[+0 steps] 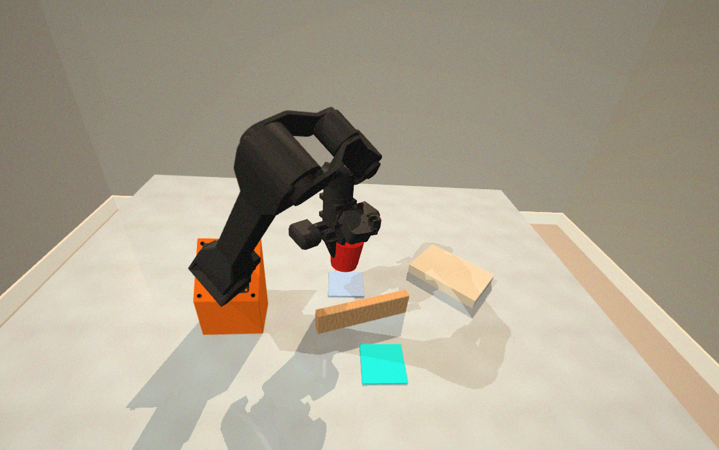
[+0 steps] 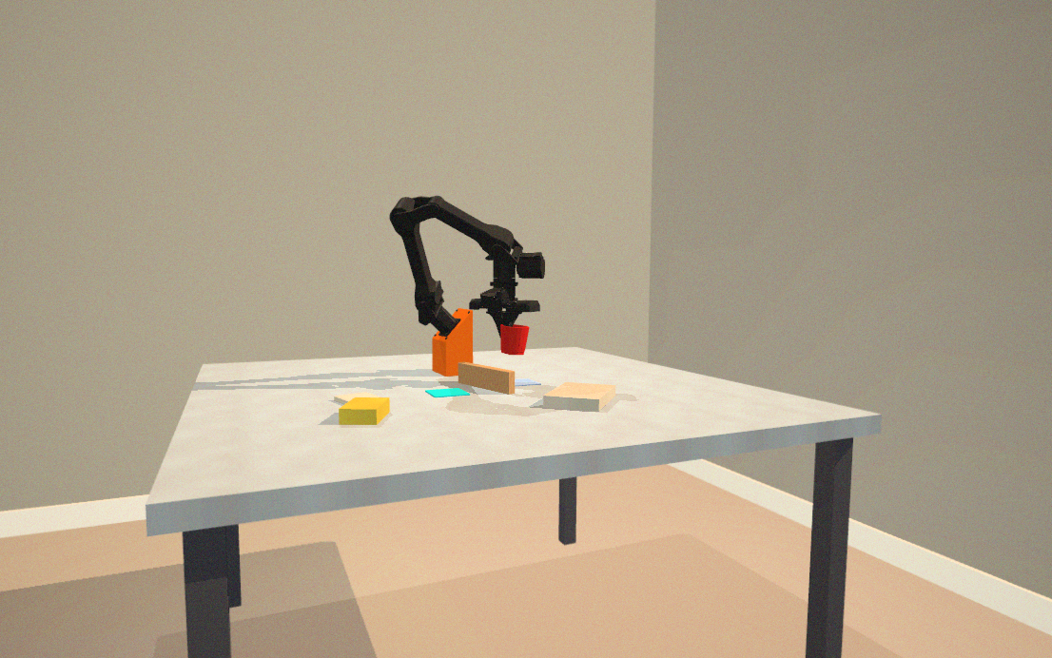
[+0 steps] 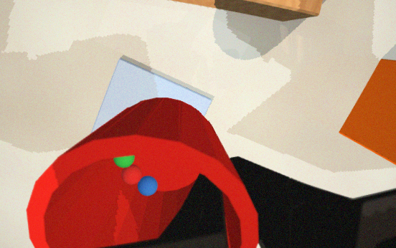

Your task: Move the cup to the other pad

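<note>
1. Top view: pale tabletop (image 1: pixel 254 382) (image 2: pixel 698 403); my gripper (image 1: pixel 347 246) (image 2: pixel 509 325) clamped on one red cup (image 1: pixel 345 257) (image 2: pixel 514 339) (image 3: pixel 143 143), raised above the table; pale-blue pad (image 1: pixel 345 285) (image 3: pixel 125 86); wooden bar (image 1: pixel 362 311) (image 2: pixel 485 377) (image 3: pixel 272 7) between it and a turquoise pad (image 1: pixel 383 364) (image 2: pixel 447 392).
2. Exterior view: cup aloft; yellow block (image 2: pixel 362 411) near the turquoise pad.
3. Wrist view: green marble (image 3: pixel 124 160), red marble (image 3: pixel 132 175), blue marble (image 3: pixel 147 186), all inside my cup.

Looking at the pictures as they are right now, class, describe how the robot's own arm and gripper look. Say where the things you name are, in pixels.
The matte black six-joint arm (image 1: pixel 273 158) (image 2: pixel 418 256) has chunky, angular links and rounded joint housings. The matching black parallel-jaw gripper (image 2: pixel 506 327) has blocky side parts and tapering fingers. No cables or markings can be made out.
</note>
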Motion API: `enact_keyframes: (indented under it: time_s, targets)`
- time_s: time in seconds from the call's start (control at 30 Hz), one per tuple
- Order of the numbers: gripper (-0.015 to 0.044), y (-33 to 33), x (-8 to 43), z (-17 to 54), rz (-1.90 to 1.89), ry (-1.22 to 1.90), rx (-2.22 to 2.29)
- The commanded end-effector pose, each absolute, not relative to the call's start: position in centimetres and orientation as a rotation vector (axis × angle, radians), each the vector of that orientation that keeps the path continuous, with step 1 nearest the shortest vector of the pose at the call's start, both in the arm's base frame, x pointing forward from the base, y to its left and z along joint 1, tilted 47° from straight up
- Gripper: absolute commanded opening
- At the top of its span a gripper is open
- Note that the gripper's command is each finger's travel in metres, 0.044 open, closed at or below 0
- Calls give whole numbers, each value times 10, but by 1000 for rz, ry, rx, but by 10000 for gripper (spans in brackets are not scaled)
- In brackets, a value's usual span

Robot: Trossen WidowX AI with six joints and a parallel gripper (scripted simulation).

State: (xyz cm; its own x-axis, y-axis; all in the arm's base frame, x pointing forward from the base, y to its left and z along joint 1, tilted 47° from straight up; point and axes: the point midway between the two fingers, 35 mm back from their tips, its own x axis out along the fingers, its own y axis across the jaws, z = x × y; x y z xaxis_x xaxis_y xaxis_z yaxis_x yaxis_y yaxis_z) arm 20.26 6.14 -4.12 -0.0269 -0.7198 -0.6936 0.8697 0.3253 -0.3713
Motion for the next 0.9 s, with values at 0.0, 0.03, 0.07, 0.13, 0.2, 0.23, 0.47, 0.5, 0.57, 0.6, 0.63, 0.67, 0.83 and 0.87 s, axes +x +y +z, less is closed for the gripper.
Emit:
enact_keyframes:
  time_s: [0.0,0.03,0.07,0.13,0.2,0.23,0.47,0.5,0.57,0.6,0.63,0.67,0.83,0.87]
  targets:
    - [0,55,204,-34,-1276,957,192]
    - [0,54,205,-32,-1276,957,192]
    - [0,52,206,-30,-1276,957,192]
    - [0,49,207,-27,-1277,956,193]
    - [0,46,209,-24,-1277,956,193]
    - [0,45,210,-22,-1277,956,193]
    - [0,34,215,-11,-1277,955,194]
    - [0,32,216,-9,-1277,955,194]
    - [0,29,217,-6,-1278,955,194]
    - [0,28,218,-5,-1278,955,194]
    - [0,26,219,-3,-1278,955,194]
    - [0,25,219,-1,-1278,955,194]
    - [0,16,223,8,-1278,954,193]
    - [0,14,224,9,-1278,954,193]
